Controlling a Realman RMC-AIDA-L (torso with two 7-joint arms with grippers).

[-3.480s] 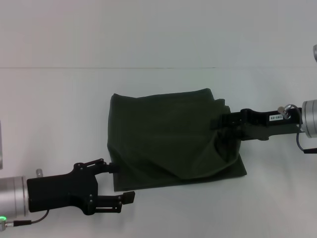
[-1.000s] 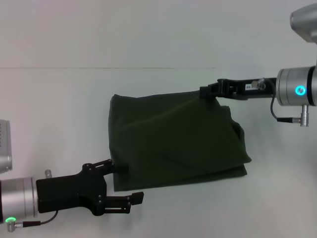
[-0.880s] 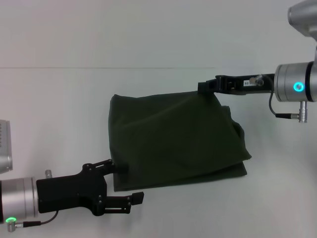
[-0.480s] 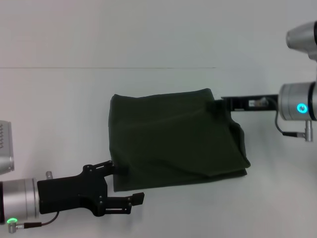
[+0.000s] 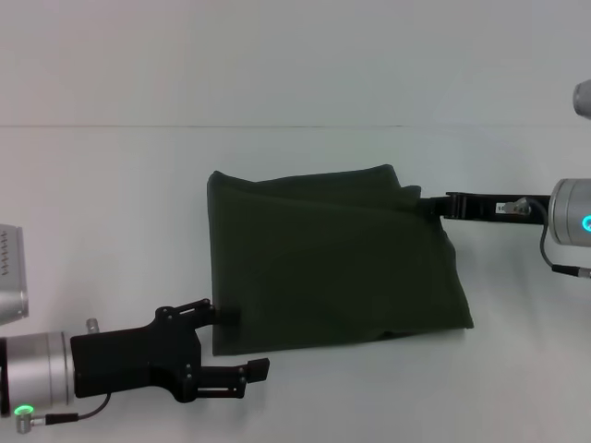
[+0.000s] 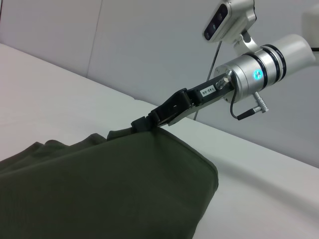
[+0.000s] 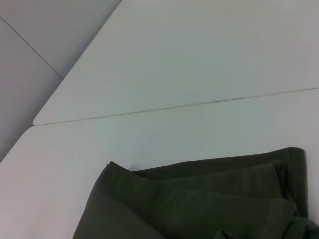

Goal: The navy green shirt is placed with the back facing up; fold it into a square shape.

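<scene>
The navy green shirt [image 5: 332,258] is lying on the table [image 5: 111,212] already folded into a rough square, the right gripper [image 5: 432,205] apparently pinching its far right corner, the left gripper [image 5: 231,341] resting spread at its near left corner, leaving only squaring up.

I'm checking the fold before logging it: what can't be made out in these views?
- Shirt's front: underneath, hidden.
- Left gripper: upper fingertip merges with the shirt's near corner.
</scene>
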